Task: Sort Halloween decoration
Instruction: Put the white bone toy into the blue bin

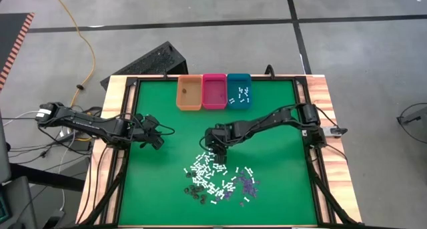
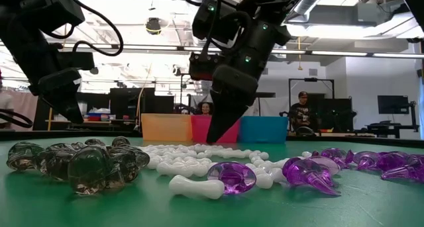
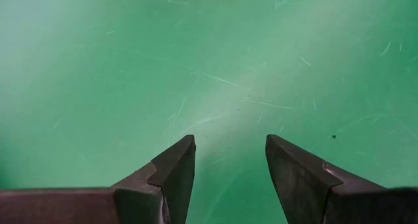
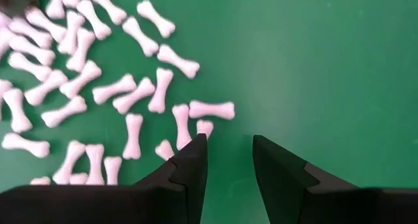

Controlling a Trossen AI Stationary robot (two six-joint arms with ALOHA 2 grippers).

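Nearest the low camera, smoky dark pieces [image 2: 76, 164] lie at nine o'clock, a white bone [image 2: 195, 186] and purple bits [image 2: 233, 176] just beside them. The decoration heap [image 1: 217, 179] sprawls at six o'clock on the green mat [image 1: 280, 122], well apart from the orange bin [image 1: 189, 93], pink bin [image 1: 215, 91] and teal bin [image 1: 239, 90] at twelve. The right gripper [image 4: 226, 152] hovers at the heap's edge, jaws parted and empty. The left gripper [image 3: 228, 155] waits at nine o'clock, released. The bones lie crowded: closing may catch two, or flick neighbours away.
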